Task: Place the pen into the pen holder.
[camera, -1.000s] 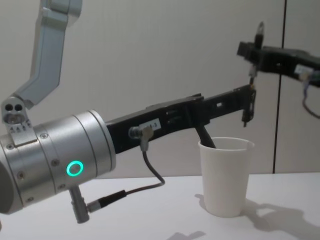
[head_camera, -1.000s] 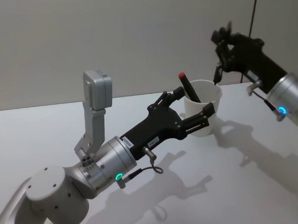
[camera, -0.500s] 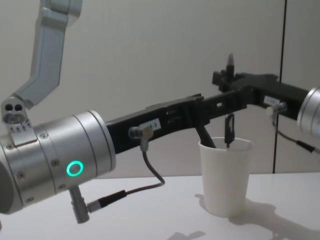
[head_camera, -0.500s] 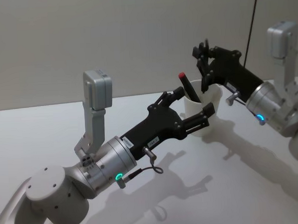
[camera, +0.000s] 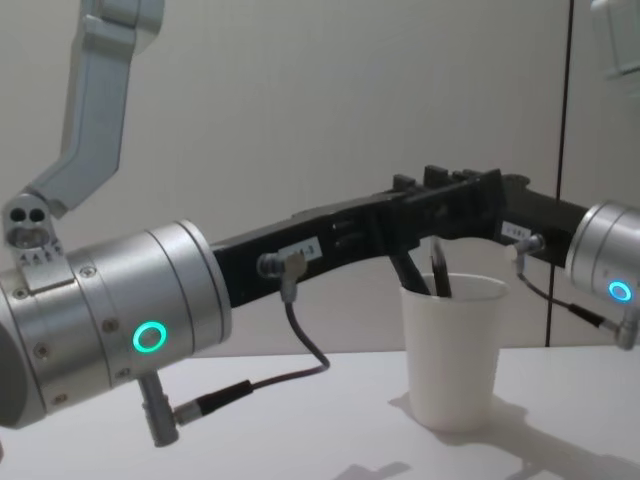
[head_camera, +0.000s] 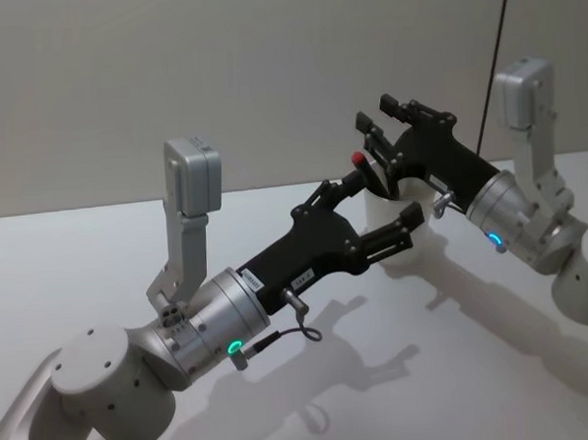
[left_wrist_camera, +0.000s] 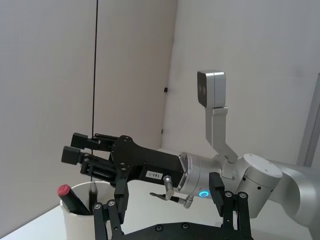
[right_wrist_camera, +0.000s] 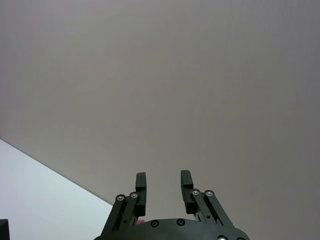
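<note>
The left tool (head_camera: 378,216) is reaching forward over the white table (head_camera: 99,260), its two fingers spread open beside the pen holder (head_camera: 397,215), a white paper cup standing upright on the table. The cup is sitting outside those fingers, though whether they are pressing its wall cannot be told. In the chest view the left tool (camera: 440,215) is crossing just above the pen holder (camera: 455,350) at rim height.

The right tool (head_camera: 377,147) is hanging directly over the cup's mouth from the far right side, pointing back across the left tool. Its fingers (right_wrist_camera: 141,192) are standing apart with nothing between them, so it is released. In the left wrist view the right tool (left_wrist_camera: 75,150) is hovering just above the pen holder (left_wrist_camera: 85,217).

Inside the cup, below the right tool, a dark pen (camera: 440,272) with a red cap is leaning against the rim, next to a second dark pen whose tip is sticking up past the rim between the two tools. That red cap (left_wrist_camera: 64,190) is also poking out on the cup's edge in the left wrist view.
</note>
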